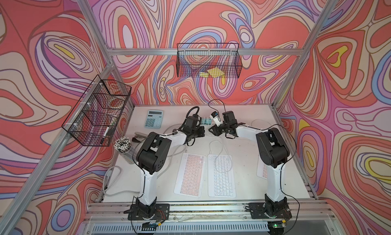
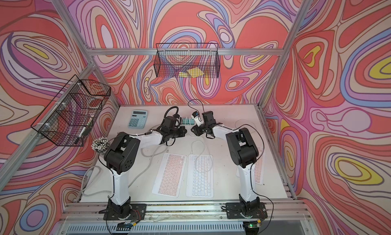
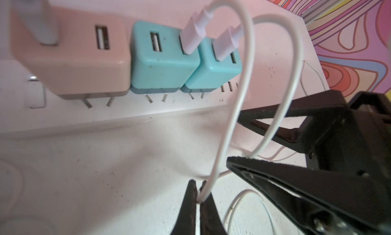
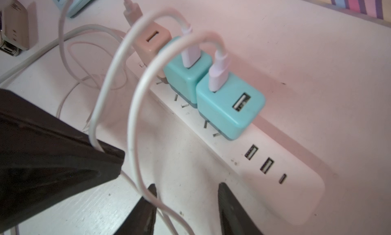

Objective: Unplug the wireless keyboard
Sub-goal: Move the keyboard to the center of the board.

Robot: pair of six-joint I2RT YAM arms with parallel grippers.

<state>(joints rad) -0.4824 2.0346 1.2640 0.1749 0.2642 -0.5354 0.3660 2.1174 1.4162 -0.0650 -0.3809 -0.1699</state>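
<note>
The left gripper pinched shut on a white cable, the right gripper half open, empty; a tug risked unseating the teal charger.

This was a robot lab cell dressed as a desk: an aluminium frame hung with swirl-printed walls boxed in a white table. Two arms were bolted to a rail at the table's front edge; wire baskets hung above it; keyboards and a calculator lay on it.
</note>
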